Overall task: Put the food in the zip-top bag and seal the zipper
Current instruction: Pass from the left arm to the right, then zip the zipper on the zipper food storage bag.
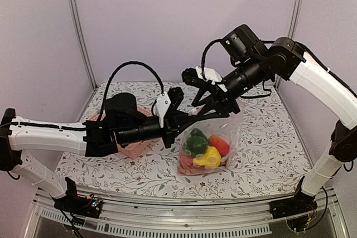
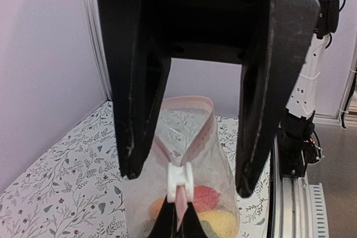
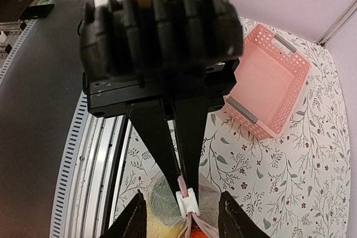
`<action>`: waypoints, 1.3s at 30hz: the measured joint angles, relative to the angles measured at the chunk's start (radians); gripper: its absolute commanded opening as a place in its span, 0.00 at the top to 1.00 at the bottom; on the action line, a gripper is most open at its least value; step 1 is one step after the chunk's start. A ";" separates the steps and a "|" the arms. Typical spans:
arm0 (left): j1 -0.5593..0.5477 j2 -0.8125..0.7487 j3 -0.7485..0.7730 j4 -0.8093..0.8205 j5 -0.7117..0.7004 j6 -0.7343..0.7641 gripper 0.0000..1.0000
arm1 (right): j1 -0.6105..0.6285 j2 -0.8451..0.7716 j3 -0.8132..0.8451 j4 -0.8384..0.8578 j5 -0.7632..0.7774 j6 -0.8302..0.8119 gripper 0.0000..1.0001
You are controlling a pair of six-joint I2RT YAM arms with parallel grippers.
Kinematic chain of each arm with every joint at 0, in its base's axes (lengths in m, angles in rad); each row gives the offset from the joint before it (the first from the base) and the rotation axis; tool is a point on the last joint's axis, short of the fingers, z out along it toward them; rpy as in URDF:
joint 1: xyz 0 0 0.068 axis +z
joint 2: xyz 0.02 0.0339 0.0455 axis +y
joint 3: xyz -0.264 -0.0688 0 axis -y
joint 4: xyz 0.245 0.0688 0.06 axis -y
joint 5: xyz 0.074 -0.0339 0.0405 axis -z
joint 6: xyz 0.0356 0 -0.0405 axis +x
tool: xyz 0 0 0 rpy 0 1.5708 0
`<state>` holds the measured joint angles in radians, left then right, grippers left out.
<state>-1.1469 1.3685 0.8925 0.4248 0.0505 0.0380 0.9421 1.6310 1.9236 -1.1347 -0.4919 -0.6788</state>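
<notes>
while our left jaws are pinching the clear soft plastic bag's [image 1: 226, 126] thin pinkish zipper [image 2: 192, 103], our open right jaws are risking closing off-centre and slipping off its small white slider [image 2: 180, 179].

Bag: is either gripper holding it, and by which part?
The left gripper pinches the bag by its zipper, right at the white slider. The right gripper stands open astride the slider, holding nothing.

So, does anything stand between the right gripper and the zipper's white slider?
Nothing visible: the open right gripper frames the slider, unobstructed. The left gripper pinches the zipper strip just beside it.
</notes>
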 measured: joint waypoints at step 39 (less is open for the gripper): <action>0.000 -0.101 -0.092 0.018 -0.120 0.023 1.00 | 0.013 0.073 0.027 0.052 0.045 0.032 0.95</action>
<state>-1.1469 1.2671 0.8009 0.4423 -0.0696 0.0612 0.9554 1.7039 1.9507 -1.0824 -0.4473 -0.6464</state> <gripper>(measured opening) 0.004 0.062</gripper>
